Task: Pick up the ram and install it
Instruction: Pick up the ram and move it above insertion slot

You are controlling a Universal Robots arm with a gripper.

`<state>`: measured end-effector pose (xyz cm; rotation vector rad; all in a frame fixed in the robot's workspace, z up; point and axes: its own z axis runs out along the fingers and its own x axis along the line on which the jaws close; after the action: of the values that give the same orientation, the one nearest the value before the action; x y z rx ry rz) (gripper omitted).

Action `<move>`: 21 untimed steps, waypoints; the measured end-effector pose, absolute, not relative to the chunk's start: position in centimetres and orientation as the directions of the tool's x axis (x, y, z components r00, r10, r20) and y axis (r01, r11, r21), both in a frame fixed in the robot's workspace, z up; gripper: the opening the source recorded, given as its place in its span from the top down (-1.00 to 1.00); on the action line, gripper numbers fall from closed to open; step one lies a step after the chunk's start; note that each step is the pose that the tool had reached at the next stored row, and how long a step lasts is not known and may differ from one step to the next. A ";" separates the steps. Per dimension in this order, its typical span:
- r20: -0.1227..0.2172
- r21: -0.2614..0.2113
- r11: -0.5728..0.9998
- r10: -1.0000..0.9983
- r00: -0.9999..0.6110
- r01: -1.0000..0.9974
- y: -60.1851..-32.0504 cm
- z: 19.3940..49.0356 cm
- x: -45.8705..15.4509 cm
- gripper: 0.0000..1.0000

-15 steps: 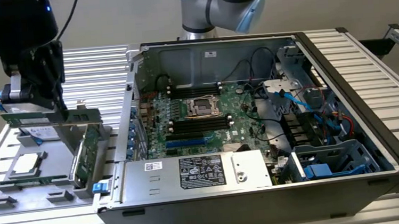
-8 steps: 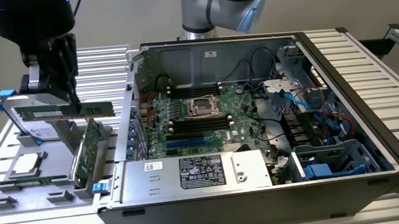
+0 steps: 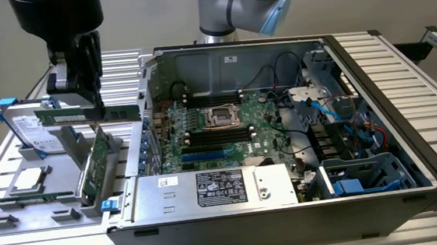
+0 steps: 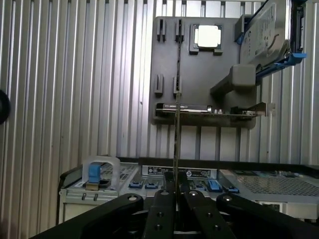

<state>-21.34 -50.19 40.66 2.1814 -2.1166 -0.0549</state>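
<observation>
The ram (image 3: 87, 115) is a long thin green stick, held level above the grey parts tray (image 3: 23, 222) on the exterior view's left, just outside the open computer case (image 3: 371, 75). My gripper (image 3: 95, 104) comes down from above and is shut on the stick's top edge. In the wrist view the ram (image 4: 176, 144) shows edge-on as a thin line rising from between the black fingers (image 4: 163, 199) of the gripper (image 4: 176, 186). The black motherboard slots (image 3: 219, 135) lie inside the case, above and below the CPU socket (image 3: 222, 115).
The tray carries a hard drive (image 3: 27, 129), a CPU chip (image 3: 28, 179) and an upright green expansion card (image 3: 97, 161). The case's metal side wall (image 3: 148, 99) stands between the ram and the motherboard. A power supply (image 3: 216, 190) and blue cables (image 3: 335, 113) crowd the case.
</observation>
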 end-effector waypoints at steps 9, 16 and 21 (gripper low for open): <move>0.045 0.091 -0.028 -0.998 0.032 -0.995 -49.4 40.7 -18.6 0.73; 0.045 0.086 -0.028 -0.998 0.032 -0.996 -48.8 40.8 -16.6 0.73; 0.045 0.081 -0.028 -0.998 0.031 -0.996 -48.1 40.8 -15.6 0.73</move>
<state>-15.58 -48.11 40.81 2.1897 -2.1256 -0.0363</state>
